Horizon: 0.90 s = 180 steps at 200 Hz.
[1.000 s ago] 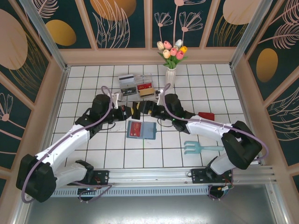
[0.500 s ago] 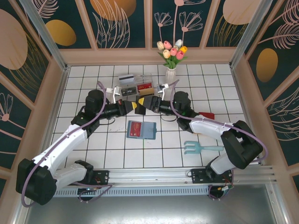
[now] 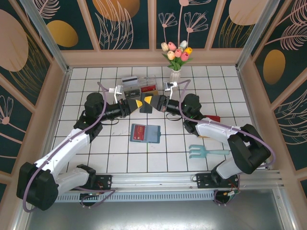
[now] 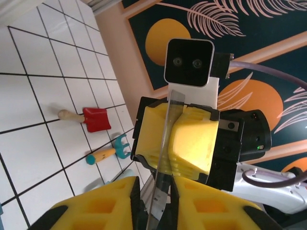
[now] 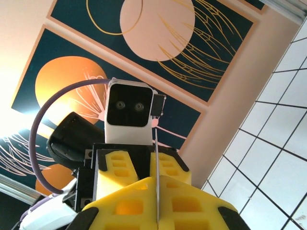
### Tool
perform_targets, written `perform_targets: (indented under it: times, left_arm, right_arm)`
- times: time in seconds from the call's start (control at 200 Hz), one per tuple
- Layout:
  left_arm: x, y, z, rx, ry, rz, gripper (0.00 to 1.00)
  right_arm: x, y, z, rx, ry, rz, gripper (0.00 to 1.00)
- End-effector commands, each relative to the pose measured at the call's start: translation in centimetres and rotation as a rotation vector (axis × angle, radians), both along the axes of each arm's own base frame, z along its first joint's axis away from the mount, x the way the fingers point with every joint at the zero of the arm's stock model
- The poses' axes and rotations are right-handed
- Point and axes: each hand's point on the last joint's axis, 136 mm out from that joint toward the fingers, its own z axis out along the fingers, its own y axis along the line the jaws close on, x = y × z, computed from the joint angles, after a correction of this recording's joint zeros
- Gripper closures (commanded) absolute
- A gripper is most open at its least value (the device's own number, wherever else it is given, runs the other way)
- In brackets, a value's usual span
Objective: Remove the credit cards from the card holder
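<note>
From above, we see both arms have left the card holder (image 3: 152,134), open at the tabletop's middle with a red card (image 3: 139,132) in it, and the left gripper (image 3: 135,104) and right gripper (image 3: 149,102) now meet in the air nearer the far edge. The left wrist view shows a credit card (image 4: 165,153) edge-on, with the left fingers newly eased apart around it. In the right wrist view the right fingers have clamped onto it, so we judge the handover made.

teal card holder (image 3: 152,134) open flat (red card (image 3: 139,132) on its left half), thin card (image 4: 166,139) edge-on aloft
</note>
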Motion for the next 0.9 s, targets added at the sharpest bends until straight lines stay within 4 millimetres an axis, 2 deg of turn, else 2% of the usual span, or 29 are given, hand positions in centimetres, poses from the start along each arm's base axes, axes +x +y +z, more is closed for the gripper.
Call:
perform_targets:
  times: [0.0,0.3,0.365,0.455,0.5,0.54,0.671,0.741,0.821,0.841,0.856,0.896]
  left_arm:
    - [-0.9,-0.1,2.0,-0.076,-0.055,-0.038,0.72]
    - [-1.0,-0.4,3.1,-0.128,-0.106,-0.06,0.82]
    - [-0.7,-0.5,3.1,-0.12,-0.117,-0.059,0.87]
    - [-0.2,-0.5,2.8,-0.086,-0.139,-0.047,1.0]
    - [0.2,-0.5,2.5,-0.058,-0.147,-0.037,1.0]
    - [0.5,-0.6,2.1,-0.027,-0.155,-0.027,1.0]
    - [2.4,0.0,0.5,0.154,-0.215,0.035,1.0]
    - [3.4,0.7,0.0,0.287,-0.295,0.071,1.0]
    - [4.4,1.7,-0.1,0.433,-0.386,0.106,1.0]
    - [4.6,2.1,-0.7,0.475,-0.386,0.114,1.0]
    - [5.0,2.2,0.2,0.491,-0.416,0.124,1.0]
    - [5.3,2.5,0.5,0.541,-0.453,0.124,1.0]
  right_arm:
    - [-0.8,-0.9,3.1,0.094,-0.058,0.003,1.0]
    - [-0.9,-0.6,3.9,0.155,-0.019,0.05,1.0]
    - [-0.9,-0.6,3.8,0.15,-0.015,0.051,1.0]
    - [-0.6,-0.6,3.0,0.119,-0.001,0.033,1.0]
    - [-0.4,-0.7,2.6,0.099,0.004,0.021,1.0]
    - [-0.2,-0.8,2.1,0.075,0.01,0.008,0.92]
    - [1.4,-2.2,-0.6,-0.057,0.052,-0.104,0.49]
    - [2.5,-3.4,-2.5,-0.167,0.06,-0.186,0.42]
    - [3.4,-5.1,-4.7,-0.274,0.07,-0.248,0.29]
    - [3.2,-5.2,-5.2,-0.293,0.074,-0.244,0.25]
    - [3.5,-5.7,-5.5,-0.304,0.079,-0.253,0.23]
    - [4.1,-7.0,-6.4,-0.329,0.096,-0.275,0.16]
